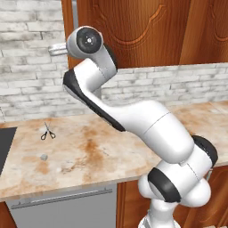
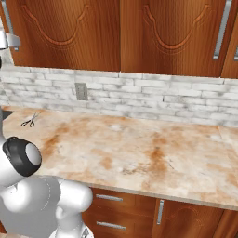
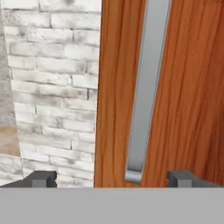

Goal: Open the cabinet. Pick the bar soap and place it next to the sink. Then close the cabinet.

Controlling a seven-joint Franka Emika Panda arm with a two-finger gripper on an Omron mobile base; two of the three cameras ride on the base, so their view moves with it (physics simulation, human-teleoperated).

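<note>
The cabinet (image 1: pixel 133 26) is a reddish-brown wall cabinet with carved doors, and its door is shut. In the hand view its long silver handle (image 3: pixel 146 87) runs down the door (image 3: pixel 188 96) and ends just above the gap between my fingertips. My gripper (image 3: pixel 113 178) is open, one fingertip (image 3: pixel 41 178) over the brick wall and the other over the wood, close to the handle but not on it. From the left base view the gripper (image 1: pixel 57 48) is raised at the cabinet's left edge, beside the handle (image 1: pixel 75 13). The sink (image 1: pixel 5 147) is a dark basin at the counter's far left. The bar soap is hidden.
Small black-handled scissors (image 1: pixel 47 132) and a tiny grey lump (image 1: pixel 43 156) lie on the marble counter (image 1: pixel 111 147) near the sink. A wall outlet (image 2: pixel 81 91) sits in the brick backsplash. A grey metal-fronted panel (image 1: pixel 62 207) is under the counter.
</note>
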